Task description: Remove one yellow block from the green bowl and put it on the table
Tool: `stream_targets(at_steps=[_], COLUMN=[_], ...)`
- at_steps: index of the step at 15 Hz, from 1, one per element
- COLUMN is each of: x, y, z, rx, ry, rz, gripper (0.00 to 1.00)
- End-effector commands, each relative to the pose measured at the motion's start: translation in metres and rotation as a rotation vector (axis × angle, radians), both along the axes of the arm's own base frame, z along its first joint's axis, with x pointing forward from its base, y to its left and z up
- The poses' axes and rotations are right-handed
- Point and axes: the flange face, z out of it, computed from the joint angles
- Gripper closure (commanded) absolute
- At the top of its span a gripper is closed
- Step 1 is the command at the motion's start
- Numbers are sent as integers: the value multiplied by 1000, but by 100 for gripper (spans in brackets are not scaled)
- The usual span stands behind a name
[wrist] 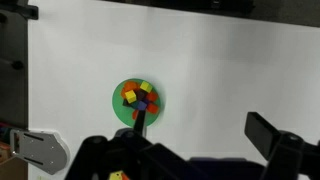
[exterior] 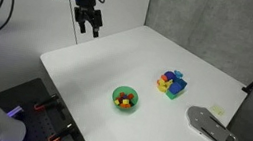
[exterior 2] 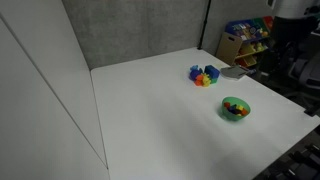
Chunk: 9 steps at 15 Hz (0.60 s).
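A green bowl (exterior: 125, 99) holding several small coloured blocks stands near the front of the white table (exterior: 96, 71). It also shows in the other exterior view (exterior 2: 235, 108). In the wrist view the bowl (wrist: 118, 101) holds red, orange, dark and yellow blocks, with one yellow block (wrist: 145, 87) at the top and another (wrist: 130, 97) to its left. My gripper (exterior: 92, 22) hangs high above the table, a little to one side of the bowl. In the wrist view the gripper (wrist: 200, 128) is open and empty.
A pile of coloured blocks (exterior: 172, 83) lies on the table beyond the bowl, also seen in an exterior view (exterior 2: 204, 75). A grey flat object (exterior: 209, 126) sits at the table edge. Shelves with clutter (exterior 2: 245, 40) stand behind the table.
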Motion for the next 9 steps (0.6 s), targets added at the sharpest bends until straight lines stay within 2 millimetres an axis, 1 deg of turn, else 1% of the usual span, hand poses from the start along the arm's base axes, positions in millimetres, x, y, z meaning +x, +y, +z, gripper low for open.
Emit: stream_targets(at_steps=[1,6,9], x=[0,20,35], y=[0,-4,-15], z=[0,-9,-22], rx=[0,40,71], ry=[0,-50,-95], rz=[0,-21,-36], gripper=[0,0,0])
